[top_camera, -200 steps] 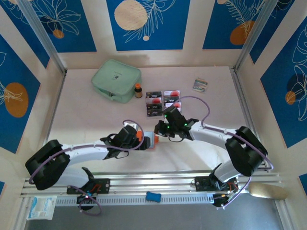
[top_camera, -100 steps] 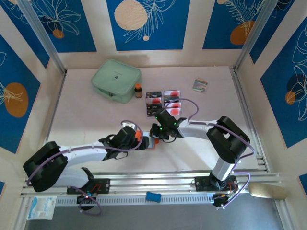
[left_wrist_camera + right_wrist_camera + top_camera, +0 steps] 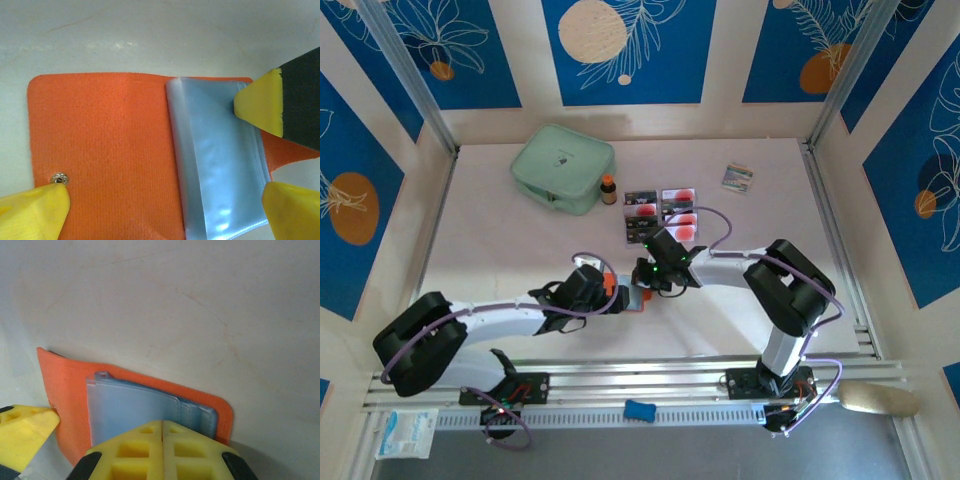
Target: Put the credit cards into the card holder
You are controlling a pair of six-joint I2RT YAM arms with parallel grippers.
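Across back of surface (image 3: 520, 240): cards (image 3: 660, 212) in rows, none picked up. Near centre, in front of cards: holder (image 3: 100, 145), spread open, clear sleeves (image 3: 215, 160) looking empty. Straddling holder: left fingers (image 3: 37, 207), wide apart. Pressed together at sleeve edge, holding nothing: right fingers (image 3: 145, 452). Judged barely started: opening done, every card left to load.

Card holder (image 3: 65, 385) lies open on the pale table (image 3: 200, 315), orange inner face up, corners rounded. A stack of clear grey-blue sleeves (image 3: 135, 407) sits on it, edges fanned slightly at the right. Right gripper (image 3: 162, 427): yellow fingers pressed together, no gap, tips at the near edge of the sleeves. A separate yellow fingertip (image 3: 22, 432) touches the holder's left edge.
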